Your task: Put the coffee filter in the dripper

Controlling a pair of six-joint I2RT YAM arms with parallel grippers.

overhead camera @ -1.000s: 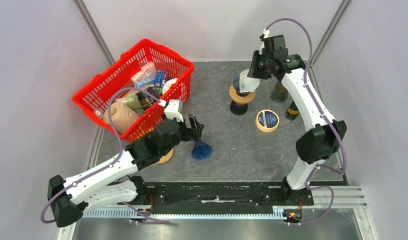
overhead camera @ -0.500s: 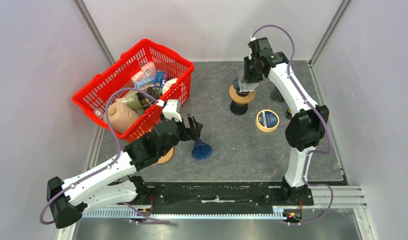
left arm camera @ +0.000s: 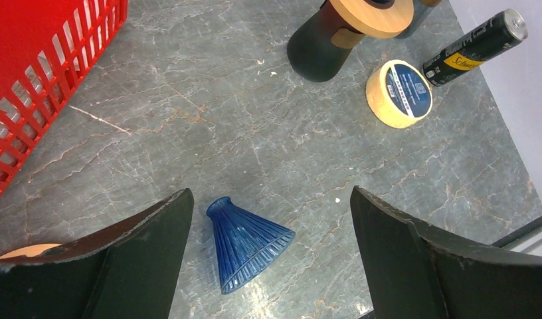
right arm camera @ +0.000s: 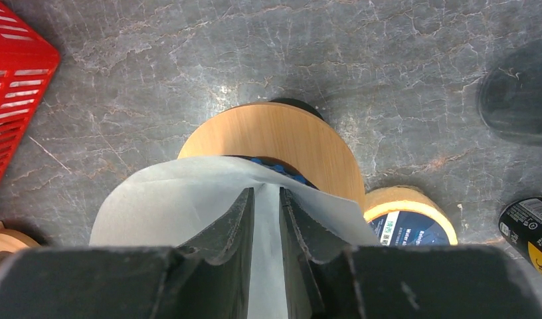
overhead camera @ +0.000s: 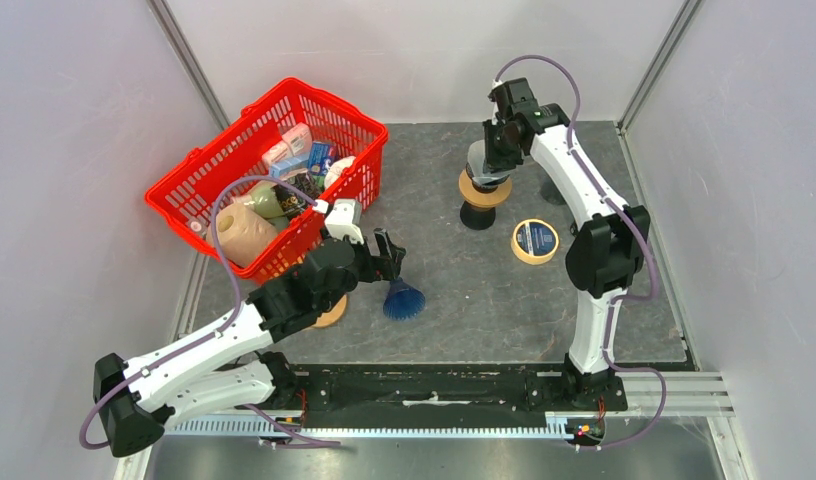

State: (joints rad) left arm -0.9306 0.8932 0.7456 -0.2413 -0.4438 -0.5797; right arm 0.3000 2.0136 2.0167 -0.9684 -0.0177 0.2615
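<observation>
My right gripper (right arm camera: pixel 266 189) is shut on a white paper coffee filter (right arm camera: pixel 169 206), which drapes round both fingers. Just below it is the dripper (right arm camera: pixel 276 167), a blue rim showing inside a round wooden collar (right arm camera: pixel 301 143) on a dark stand (overhead camera: pixel 478 213). The filter's front edge overlaps that rim. From above, the right gripper (overhead camera: pixel 489 162) covers the stand's top. My left gripper (left arm camera: pixel 270 193) is open, hovering over a blue ribbed glass cone (left arm camera: pixel 245 242) that lies on its side on the table, with nothing between its fingers.
A red basket (overhead camera: pixel 269 170) full of groceries stands at the back left. A tape roll (overhead camera: pixel 535 241) and a black drink can (left arm camera: pixel 474 46) lie right of the stand. A dark round object (right arm camera: pixel 517 100) is at the back right. A wooden disc (overhead camera: pixel 331 312) sits under the left arm.
The right arm moved down, lowering the filter onto the dripper, and its jaws narrowed slightly. The left arm barely moved.
</observation>
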